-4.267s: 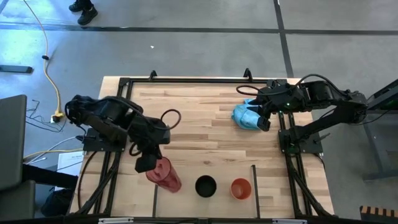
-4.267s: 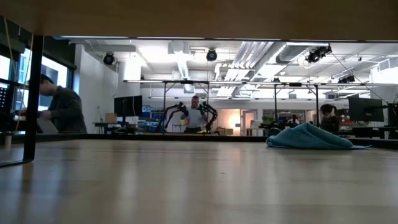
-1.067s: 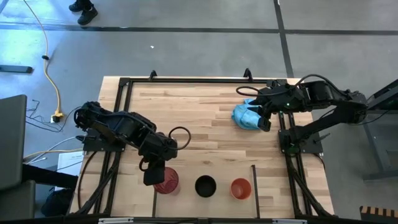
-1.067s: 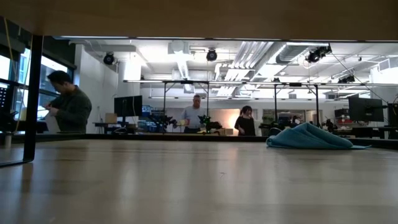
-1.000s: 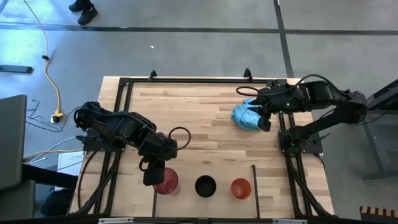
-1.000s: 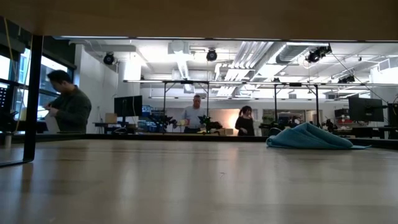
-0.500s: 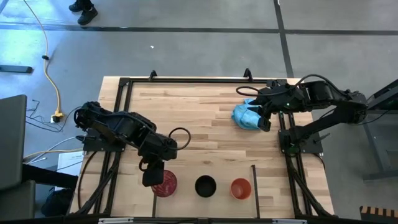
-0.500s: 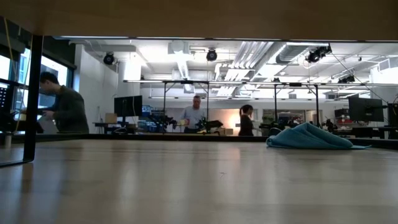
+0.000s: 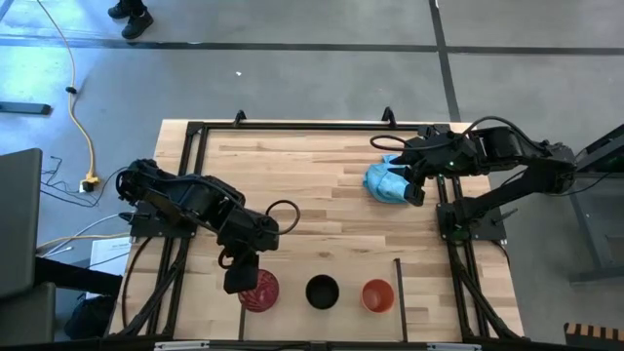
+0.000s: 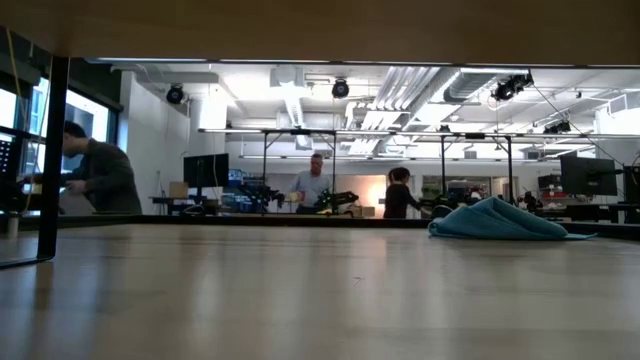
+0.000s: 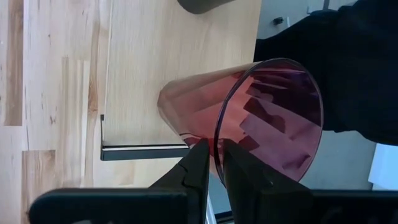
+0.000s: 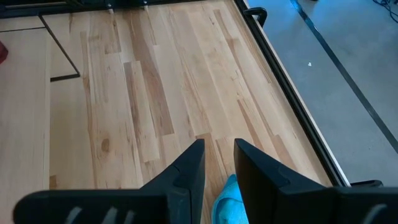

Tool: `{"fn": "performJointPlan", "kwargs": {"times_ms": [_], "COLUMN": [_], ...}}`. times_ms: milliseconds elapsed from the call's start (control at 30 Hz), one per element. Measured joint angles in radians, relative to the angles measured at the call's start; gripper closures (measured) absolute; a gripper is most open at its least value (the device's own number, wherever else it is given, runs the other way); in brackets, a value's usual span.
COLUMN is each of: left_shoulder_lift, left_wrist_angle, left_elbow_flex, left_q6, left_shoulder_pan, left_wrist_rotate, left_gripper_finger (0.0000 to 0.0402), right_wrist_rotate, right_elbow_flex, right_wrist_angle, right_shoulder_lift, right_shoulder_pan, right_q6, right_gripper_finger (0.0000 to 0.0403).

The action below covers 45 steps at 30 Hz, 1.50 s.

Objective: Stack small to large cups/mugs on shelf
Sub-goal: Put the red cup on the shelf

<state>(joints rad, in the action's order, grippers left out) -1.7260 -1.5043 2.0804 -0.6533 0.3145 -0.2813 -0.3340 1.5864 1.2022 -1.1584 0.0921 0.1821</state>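
In the high view three cups stand in a row on the shelf strip [image 9: 351, 310] at the table's near edge. They are the red-pink cup [image 9: 259, 290], the black cup [image 9: 322, 291] and the orange cup [image 9: 377, 294]. My left gripper [image 9: 240, 278] is shut on the red-pink cup [image 11: 249, 118], just left of it. That cup's base sits by the strip's left black bar [image 11: 143, 151]. My right gripper [image 9: 414, 191] waits near the far right, narrowly open, beside the blue cloth [image 9: 385, 182]. The low view shows no cups. My left gripper pinches the red-pink cup at its rim [image 11: 216, 149], one finger inside the mouth and one outside the wall. The fingers come from above and from the table's left. The cup is close to upright, mouth up. Whether its base rests on the wood cannot be told.
The light blue cloth [image 10: 495, 220] lies bunched on the far right of the table, under my right gripper's fingers [image 12: 227, 199]. A second black bar [image 9: 398, 283] stands right of the orange cup. Bare wood fills the table's middle. People stand in the room beyond.
The red-pink cup has shifted a little toward the near edge and stands more upright, showing rounder from above. My left gripper has stayed shut on its rim and moved a little with it, and slightly down.
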Motion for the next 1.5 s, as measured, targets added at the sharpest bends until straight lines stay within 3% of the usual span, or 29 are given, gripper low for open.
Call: {"fn": "performJointPlan", "kwargs": {"times_ms": [1500], "left_shoulder_lift": [0.000], "left_wrist_angle": [0.015], "left_elbow_flex": [0.000], "left_q6": [0.011], "left_shoulder_pan": [0.000], "left_wrist_rotate": [-0.016], "left_gripper_finger": [0.0366], "right_wrist_rotate": [0.000], "right_elbow_flex": [0.000], "right_wrist_angle": [0.001], "right_shoulder_lift": [0.000], "right_shoulder_pan": [0.000], "right_q6": [0.026], "right_gripper_finger": [0.0325]}}
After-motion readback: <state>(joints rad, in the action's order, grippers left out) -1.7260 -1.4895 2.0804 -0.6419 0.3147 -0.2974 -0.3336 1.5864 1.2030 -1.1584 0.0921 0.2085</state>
